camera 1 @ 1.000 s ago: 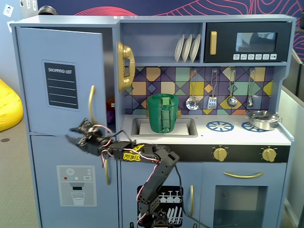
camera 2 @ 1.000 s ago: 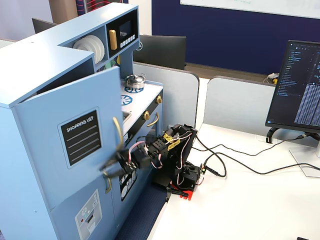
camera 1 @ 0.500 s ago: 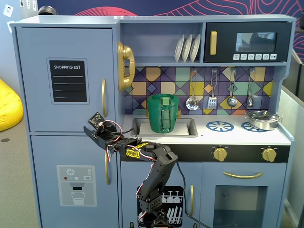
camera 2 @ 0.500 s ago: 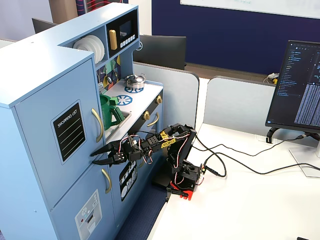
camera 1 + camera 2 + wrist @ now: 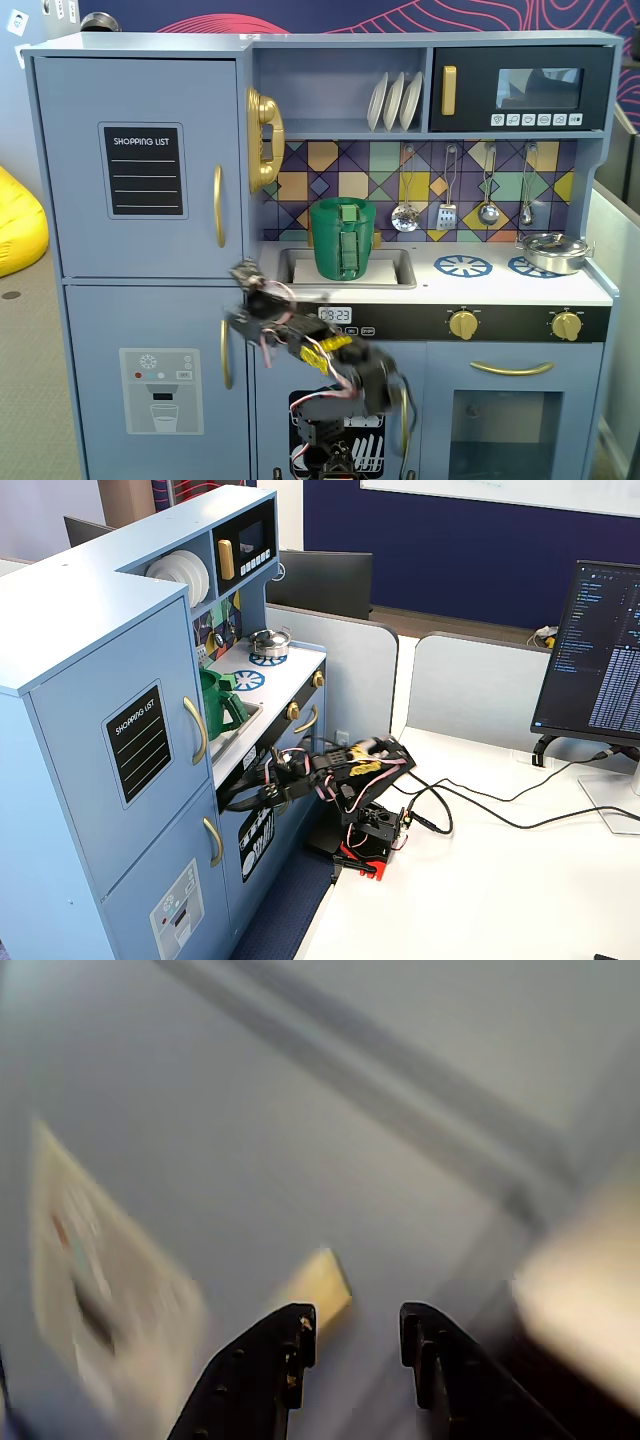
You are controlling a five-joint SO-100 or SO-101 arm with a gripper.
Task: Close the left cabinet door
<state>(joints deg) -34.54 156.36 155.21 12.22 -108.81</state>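
Left cabinet door [image 5: 140, 165]: flush, shut, chalkboard panel, gold handle [image 5: 218, 206]. Tool [image 5: 352, 1332]: parted, empty, near lower door edge.

Light blue-grey left cabinet door w/ black chalkboard panel [image 5: 125, 755] sits flush, shut. Black robot arm's hand [image 5: 238, 802] hangs near the lower blue dispenser door [image 5: 175, 905], w/ base on white table [image 5: 480, 900].

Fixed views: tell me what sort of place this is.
Probably an office or lab with a robot test setup. A toy kitchen stands against a white desk, with a computer monitor and grey cubicle dividers behind the small arm.
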